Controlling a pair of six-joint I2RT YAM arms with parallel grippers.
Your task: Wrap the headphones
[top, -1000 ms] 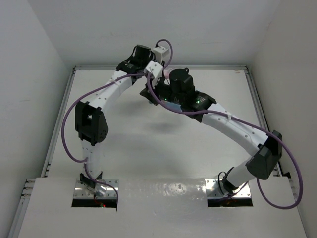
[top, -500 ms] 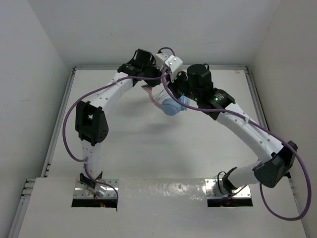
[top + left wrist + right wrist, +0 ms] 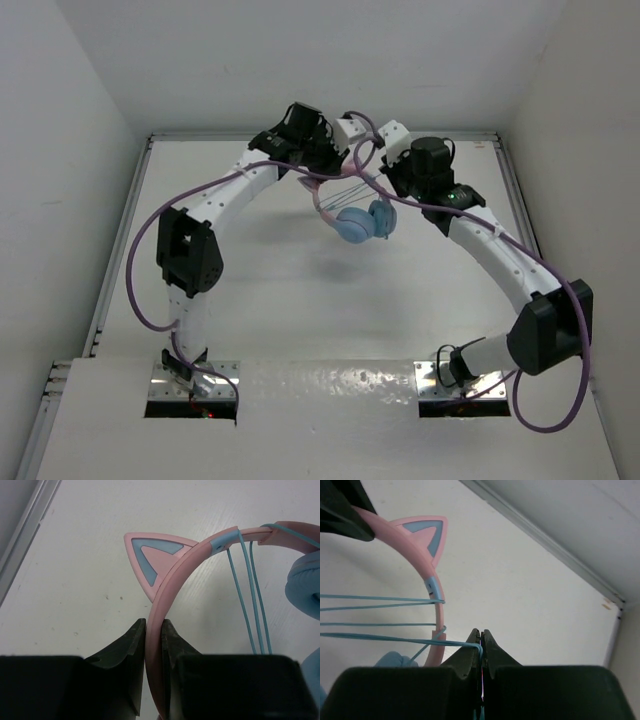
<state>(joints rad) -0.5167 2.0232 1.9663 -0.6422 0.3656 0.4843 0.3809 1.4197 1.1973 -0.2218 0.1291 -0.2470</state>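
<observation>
1. Over the far middle of the white worktop (image 3: 250, 300), the small headphones (image 3: 358, 218), with their thin pink band and light blue cups, hang in the air between the two arms, and their shadow falls on the surface beneath.
2. Left end effector (image 3: 152, 626): its black fingers are pinched tight on the thin pink plastic headband (image 3: 175, 575), which runs straight up between the pads.
3. Just above that grip, the pink triangular cat ear (image 3: 150, 555) with its blue inset juts off the band's outer edge.
4. Right end effector (image 3: 481, 634): jaws closed almost flush, with the thin teal-blue cable (image 3: 380, 600) clamped at the very tips.
5. From that pinch the cable runs taut to the band, and there are several near-parallel strands across the arch, looped around it beside the short blue segment.
6. The two round light blue ear cups (image 3: 352, 227) dangle side by side at the lowest point, close together.
</observation>
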